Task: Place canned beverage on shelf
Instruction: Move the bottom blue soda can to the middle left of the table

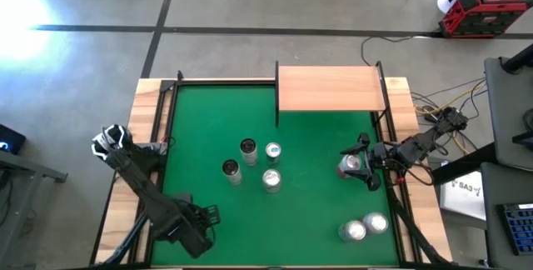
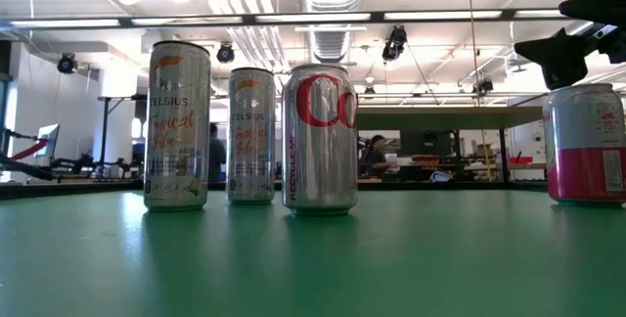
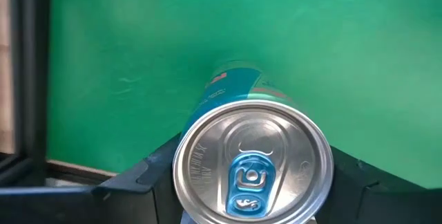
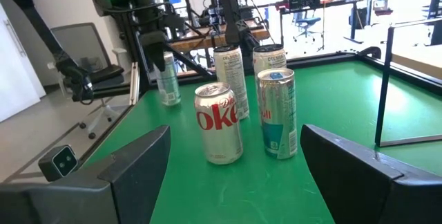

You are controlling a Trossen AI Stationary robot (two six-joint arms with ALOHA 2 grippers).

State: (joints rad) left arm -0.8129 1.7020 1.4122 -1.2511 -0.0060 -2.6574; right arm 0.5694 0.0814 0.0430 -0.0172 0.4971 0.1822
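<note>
Left pincer (image 3: 252,207) is clamping the blue-tabbed can (image 3: 252,172) at the worktop's near left corner; lifting straight up is looking wise, since the shelf (image 1: 331,89) is waiting far across. Right pincer (image 1: 364,168), open, is hovering above a pink can (image 1: 352,166).

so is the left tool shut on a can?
Shut on a can: the left tool flanks the teal can on both sides, lid filling the wrist view.

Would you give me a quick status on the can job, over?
Left tool shut on teal can. Right tool open over pink can. Shelf bare; four cans mid-table.
</note>
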